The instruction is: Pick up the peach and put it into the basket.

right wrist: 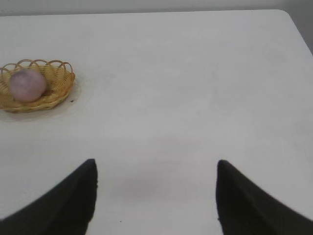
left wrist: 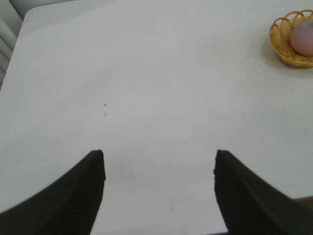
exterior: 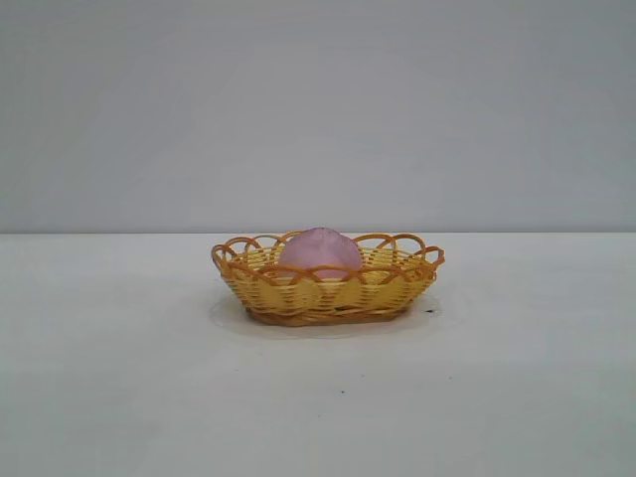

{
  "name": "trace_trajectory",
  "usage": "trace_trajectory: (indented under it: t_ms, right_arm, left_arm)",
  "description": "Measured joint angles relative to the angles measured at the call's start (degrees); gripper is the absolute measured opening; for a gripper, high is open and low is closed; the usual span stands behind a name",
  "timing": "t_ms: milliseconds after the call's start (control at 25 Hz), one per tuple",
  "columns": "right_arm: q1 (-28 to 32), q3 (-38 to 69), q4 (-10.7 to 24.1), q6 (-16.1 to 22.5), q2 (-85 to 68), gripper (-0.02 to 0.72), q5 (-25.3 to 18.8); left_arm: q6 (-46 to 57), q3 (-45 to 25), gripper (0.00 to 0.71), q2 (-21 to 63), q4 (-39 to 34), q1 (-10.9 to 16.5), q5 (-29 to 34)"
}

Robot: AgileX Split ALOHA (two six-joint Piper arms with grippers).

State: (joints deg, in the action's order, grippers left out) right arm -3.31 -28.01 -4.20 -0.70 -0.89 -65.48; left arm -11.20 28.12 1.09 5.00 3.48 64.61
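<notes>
- The left gripper [left wrist: 159, 188] hangs over bare table with its two dark, wedge-shaped fingers [left wrist: 73, 196] spread well apart and nothing between them.
- The right gripper [right wrist: 156, 196] mirrors it: dark tapered fingers [right wrist: 254, 200] parted wide, empty, pointing down at a slant toward the tabletop.
- Both grippers sit well apart from the basket, one to each side of it; neither arm shows in the exterior view.
- The peach [exterior: 320, 251] already lies inside the basket [exterior: 397, 288], its rounded top rising just above the rim, roughly at the middle of the bowl.
- Judged from this, the placing looks done; the sound move is to keep both arms back and clear, so nothing nudges the light basket.
- The peach is a matte pink-mauve lump, smooth and softly domed.
- The basket is a shallow oval of yellow wicker, with an orange rim of looped scallops.
- The table [exterior: 119, 397] is a plain, pale, flat surface with a few tiny dark specks.
</notes>
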Motion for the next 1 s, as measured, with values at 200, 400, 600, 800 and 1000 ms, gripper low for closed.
trace_trajectory:
  t_ms: [200, 400, 600, 800, 1000]
  right_arm:
    - [0.0, 0.0, 0.0, 0.0, 0.0, 0.337, 0.0]
    - [0.0, 0.0, 0.0, 0.0, 0.0, 0.183, 0.0]
    - [0.0, 0.0, 0.0, 0.0, 0.0, 0.034, 0.0]
    - [0.0, 0.0, -0.1, 0.0, 0.0, 0.0, 0.0]
    - [0.0, 0.0, -0.1, 0.0, 0.0, 0.0, 0.0]
  left_arm:
    - [0.0, 0.0, 0.424, 0.0, 0.0, 0.0, 0.0]
    - [0.0, 0.0, 0.424, 0.0, 0.0, 0.0, 0.0]
    - [0.0, 0.0, 0.424, 0.0, 0.0, 0.0, 0.0]
    - [0.0, 0.0, 0.424, 0.0, 0.0, 0.0, 0.0]
    - [0.0, 0.0, 0.424, 0.0, 0.0, 0.0, 0.0]
